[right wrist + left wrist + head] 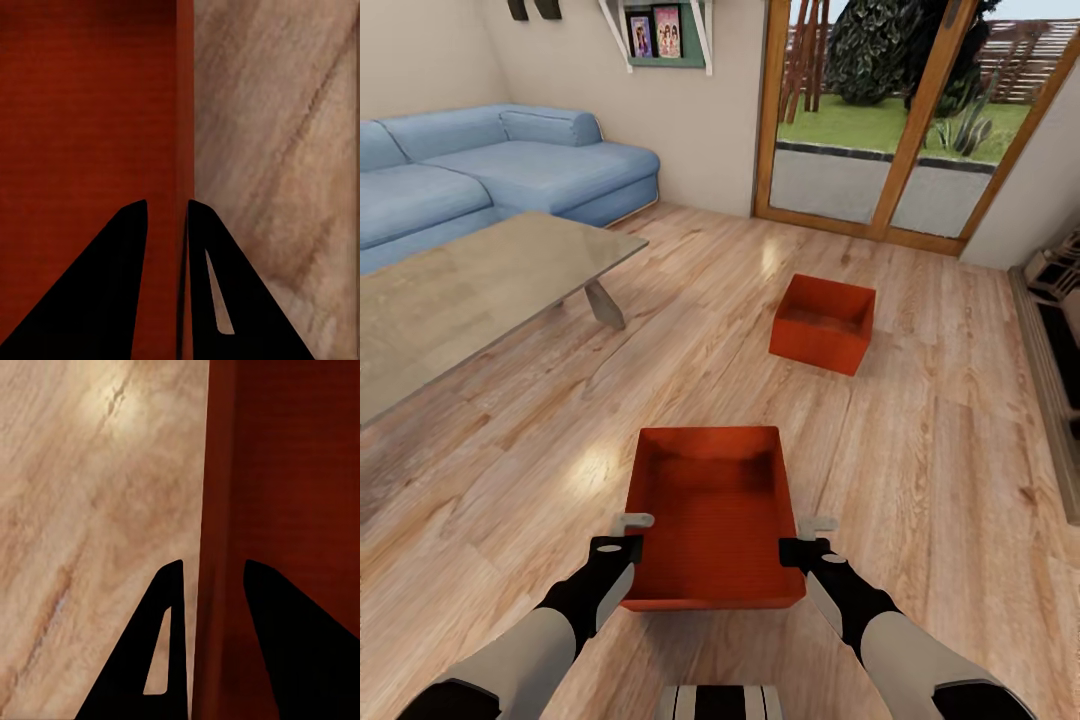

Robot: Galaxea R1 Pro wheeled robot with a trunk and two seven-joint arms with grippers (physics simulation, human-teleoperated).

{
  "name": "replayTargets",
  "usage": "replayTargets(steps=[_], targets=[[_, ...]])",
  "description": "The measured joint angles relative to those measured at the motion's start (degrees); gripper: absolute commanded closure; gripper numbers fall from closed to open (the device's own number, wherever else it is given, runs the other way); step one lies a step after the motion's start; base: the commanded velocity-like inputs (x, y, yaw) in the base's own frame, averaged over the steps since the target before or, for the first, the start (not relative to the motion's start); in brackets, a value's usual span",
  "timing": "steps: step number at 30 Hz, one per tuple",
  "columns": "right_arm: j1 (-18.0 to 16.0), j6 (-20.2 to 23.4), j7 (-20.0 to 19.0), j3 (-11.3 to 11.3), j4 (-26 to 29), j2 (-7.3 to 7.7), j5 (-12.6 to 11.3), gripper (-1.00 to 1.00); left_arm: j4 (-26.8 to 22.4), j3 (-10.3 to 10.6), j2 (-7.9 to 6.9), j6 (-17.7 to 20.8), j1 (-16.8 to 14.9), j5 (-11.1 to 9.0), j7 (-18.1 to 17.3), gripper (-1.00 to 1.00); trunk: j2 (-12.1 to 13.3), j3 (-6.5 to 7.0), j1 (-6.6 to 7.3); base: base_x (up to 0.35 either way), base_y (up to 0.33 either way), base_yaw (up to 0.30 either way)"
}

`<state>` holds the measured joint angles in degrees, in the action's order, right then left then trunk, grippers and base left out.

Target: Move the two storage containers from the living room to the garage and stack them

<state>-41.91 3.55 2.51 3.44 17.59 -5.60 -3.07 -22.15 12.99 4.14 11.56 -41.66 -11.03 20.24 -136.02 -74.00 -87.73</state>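
One red-orange storage container (715,520) is held up off the light wood living-room floor right in front of me, open top up and empty. My left gripper (630,535) straddles its left wall (216,510), open; a strip of floor shows between the outer finger (171,607) and the wall. Across the bin, my right gripper (805,540) straddles the right wall (184,112), its fingers (201,247) drawn close and shut on it. The second storage container (823,322) stands farther off, toward the glass doors. The garage is out of view.
A low grey-topped coffee table (470,290) stands to the left, with a blue sofa (510,165) behind it. Wood-framed glass doors (880,120) close the far side. A dark fireplace edge (1060,340) runs along the right. Bare plank floor (950,450) lies between the bins.
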Motion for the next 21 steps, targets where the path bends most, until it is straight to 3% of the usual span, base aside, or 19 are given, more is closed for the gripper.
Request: replayTargets(steps=[21], targets=[[0.0,0.0,0.0,0.0,0.1,-0.02,0.0,1.0,0.0,0.0,-0.04,0.0,0.0,-0.1,0.0,1.0,8.4,3.77,4.61,0.0,0.0,0.0]])
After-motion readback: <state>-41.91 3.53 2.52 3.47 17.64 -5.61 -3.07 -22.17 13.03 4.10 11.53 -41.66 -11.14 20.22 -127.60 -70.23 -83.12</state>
